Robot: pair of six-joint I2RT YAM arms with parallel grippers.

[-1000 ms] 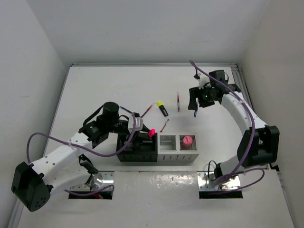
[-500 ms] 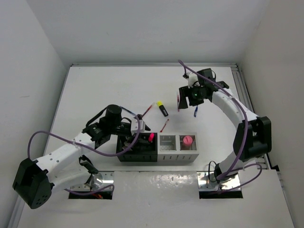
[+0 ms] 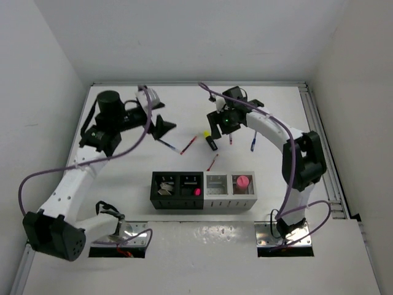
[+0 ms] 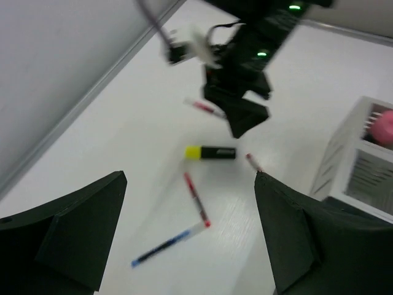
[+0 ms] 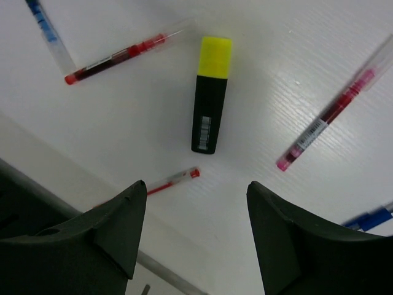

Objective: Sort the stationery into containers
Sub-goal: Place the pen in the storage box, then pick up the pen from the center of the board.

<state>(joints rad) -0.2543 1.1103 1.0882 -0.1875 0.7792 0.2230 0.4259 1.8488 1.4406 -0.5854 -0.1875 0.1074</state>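
Note:
A yellow highlighter [image 3: 210, 141] [image 5: 210, 98] [image 4: 210, 152] lies on the table beyond the containers. My right gripper [image 3: 215, 126] [image 5: 195, 187] hovers open just over it, holding nothing. Red pens [image 5: 116, 58] [image 5: 328, 120] [image 5: 172, 181] and blue pens [image 5: 46, 27] [image 3: 253, 143] lie around it. My left gripper [image 3: 158, 115] [image 4: 190, 178] is raised at the back left, open and empty, above a red pen [image 4: 196, 198] and a blue pen [image 4: 163, 246]. In the row of containers, a black bin [image 3: 190, 179] holds a pink highlighter [image 3: 196, 192], and the right grey bin [image 3: 252, 192] holds a pink-capped glue stick [image 3: 243, 181].
The left black bin [image 3: 154, 189] holds small pale items. Another grey bin [image 3: 217, 178] stands between the black pair and the glue stick's bin. White walls close the table at the back and both sides. Purple cables loop off both arms.
My left gripper opened, left the pink highlighter in the black bin, and rose to the back left. My right gripper swept left from the far right to above the yellow highlighter.

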